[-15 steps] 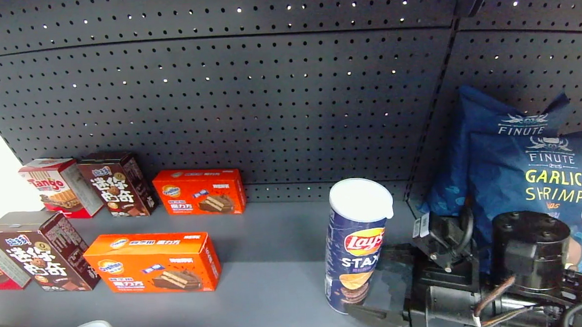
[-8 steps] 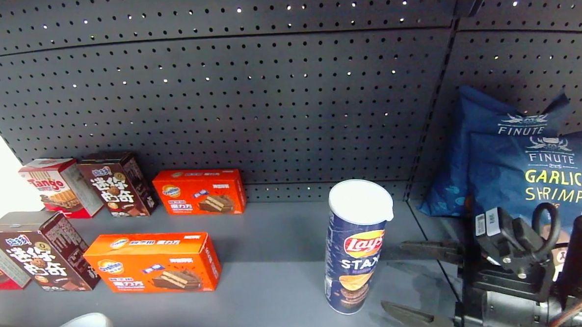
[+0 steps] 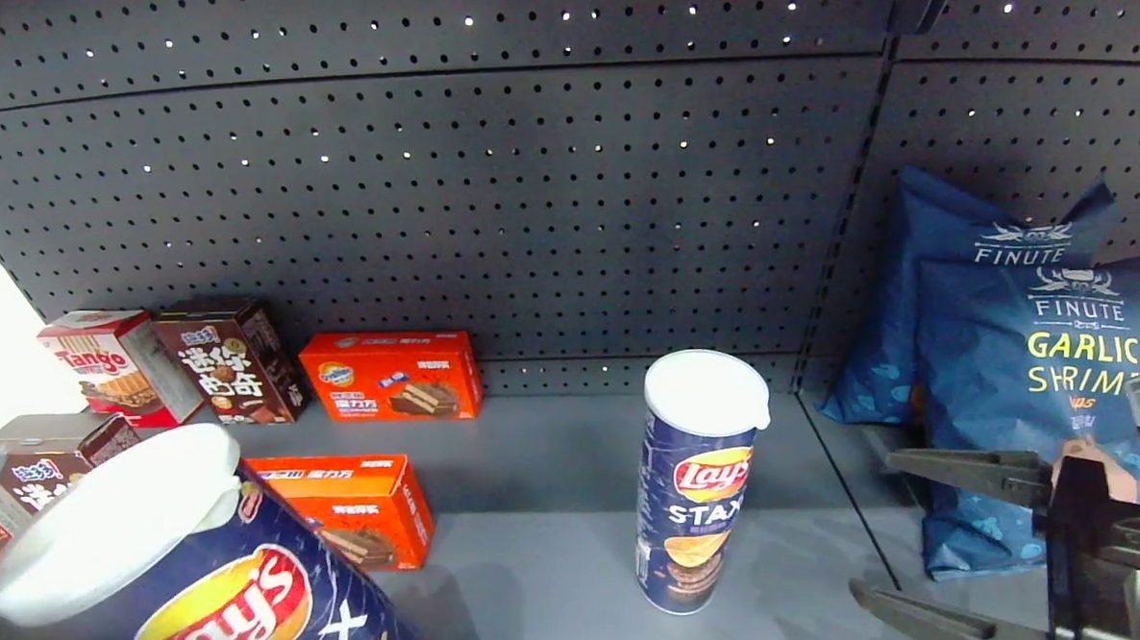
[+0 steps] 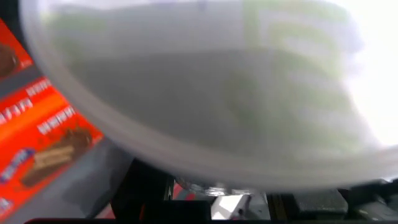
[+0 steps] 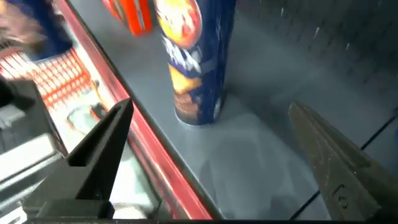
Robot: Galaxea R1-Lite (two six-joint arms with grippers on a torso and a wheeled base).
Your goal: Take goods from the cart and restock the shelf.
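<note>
The raised chip can [image 3: 206,586], a glossy tube with a white plastic lid, hangs low at the left by the shelf [image 3: 537,456] front; the left hand's grip cannot be told. Going in, it could clip the orange cardboard box [image 3: 366,507] or topple the tall standing can [image 3: 698,488]. The right hand [image 3: 870,524], spread and empty, sits just before crinkly blue chip bags [image 3: 1043,357].

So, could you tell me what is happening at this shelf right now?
The robot is restocking the shelf. One chips can stands upright on it, and the right hand is open beside it, not touching it. A second chips can, tilted, is at the robot's left, partly covering an orange box. Its white lid is close before the left wrist camera, so that arm probably carries it. It is not yet set down.
</note>
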